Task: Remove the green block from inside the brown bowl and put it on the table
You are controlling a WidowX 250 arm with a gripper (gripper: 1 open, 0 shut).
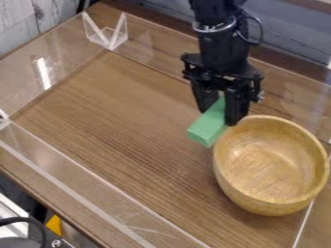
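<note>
1. Gripper (pixel 210 114) is pointed downward from the top, its fingers clamped on the green block (pixel 207 127).
2. The block is held tilted, beside the brown bowl's (pixel 269 167) upper-left rim.
3. Dark wood-grain table (pixel 114 145) is edged by clear walls; a clear bracket (pixel 106 31) is seen upper left.

End effector (pixel 212 111) gripping green block (pixel 207 126) beside brown bowl (pixel 270 166).

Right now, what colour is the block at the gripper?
Green, best in the camera view.
</note>
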